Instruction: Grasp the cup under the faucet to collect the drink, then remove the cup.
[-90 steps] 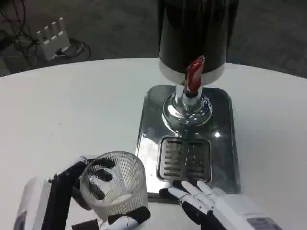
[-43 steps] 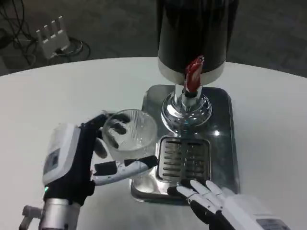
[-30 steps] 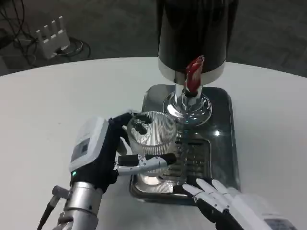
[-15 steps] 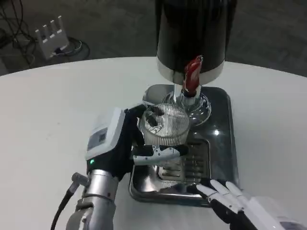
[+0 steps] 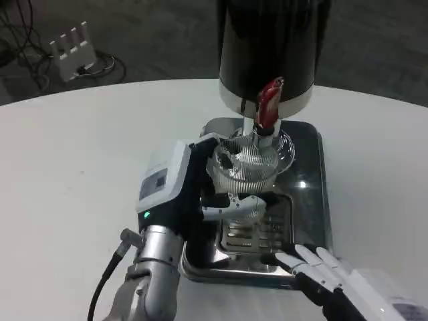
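Left hand (image 5: 190,190) grips cup (image 5: 244,164) under faucet (image 5: 265,107), seemingly above tray (image 5: 311,200). Right hand (image 5: 331,281) at tray's near edge, fingers spread, holding nothing.

A clear ribbed cup (image 5: 246,166) sits beneath a red faucet (image 5: 268,103) on a black dispenser (image 5: 271,47), above a silver tray (image 5: 309,200) on a white counter (image 5: 87,154).

A single head view looks steeply down and forward over the white table (image 5: 80,154). The dispenser (image 5: 267,47) rises past the top edge; the tray (image 5: 311,200) sits centre; both forearms enter close at the bottom edge, floor beyond.
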Robot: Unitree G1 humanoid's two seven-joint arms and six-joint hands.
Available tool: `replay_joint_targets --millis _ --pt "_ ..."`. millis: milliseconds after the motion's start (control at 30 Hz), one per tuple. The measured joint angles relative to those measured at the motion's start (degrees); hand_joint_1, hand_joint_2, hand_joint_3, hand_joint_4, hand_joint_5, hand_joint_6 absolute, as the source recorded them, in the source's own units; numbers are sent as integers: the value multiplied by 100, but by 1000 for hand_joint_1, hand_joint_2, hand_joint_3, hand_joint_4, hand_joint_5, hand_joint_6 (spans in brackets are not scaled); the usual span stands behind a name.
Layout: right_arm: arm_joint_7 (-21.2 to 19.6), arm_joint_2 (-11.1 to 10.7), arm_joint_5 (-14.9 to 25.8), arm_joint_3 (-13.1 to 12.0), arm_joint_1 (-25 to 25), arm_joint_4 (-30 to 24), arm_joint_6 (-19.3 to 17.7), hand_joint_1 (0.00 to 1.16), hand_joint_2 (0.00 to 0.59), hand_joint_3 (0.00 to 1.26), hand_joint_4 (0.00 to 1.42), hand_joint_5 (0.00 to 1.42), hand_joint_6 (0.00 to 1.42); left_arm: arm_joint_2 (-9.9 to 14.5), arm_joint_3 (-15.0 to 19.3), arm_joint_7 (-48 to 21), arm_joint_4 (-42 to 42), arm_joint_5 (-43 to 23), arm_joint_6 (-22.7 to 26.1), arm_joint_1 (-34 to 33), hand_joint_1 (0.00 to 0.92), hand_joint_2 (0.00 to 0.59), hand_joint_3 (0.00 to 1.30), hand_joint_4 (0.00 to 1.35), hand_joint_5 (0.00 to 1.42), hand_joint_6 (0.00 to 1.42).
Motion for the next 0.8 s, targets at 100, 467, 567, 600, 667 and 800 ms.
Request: replay_joint_targets --millis 100,467,567,600,667,800 --pt "0 1 3 -1 -1 0 0 628 444 148 42 0 0 -16 -96 1 63 -2 15 -36 574 6 818 941 989 970" --pt "1 9 26 4 -88 3 0 631 444 144 42 0 0 -38 -338 0 94 -2 21 -59 566 3 821 935 986 937" --pt "1 9 26 4 -84 3 0 631 444 144 42 0 0 -35 -356 0 75 -2 46 -59 571 5 800 912 979 849" --pt "1 9 35 2 -83 3 0 631 444 144 42 0 0 -31 -356 -1 63 -6 62 -58 572 5 790 900 955 798" --pt "-1 13 85 -17 -82 3 0 632 444 128 42 0 0 -2 -347 -8 57 -34 68 -57 562 0 679 760 873 608" --pt "-45 17 104 -42 -81 9 0 633 444 124 42 0 0 62 -311 -10 43 -51 68 -33 366 16 473 620 843 501"
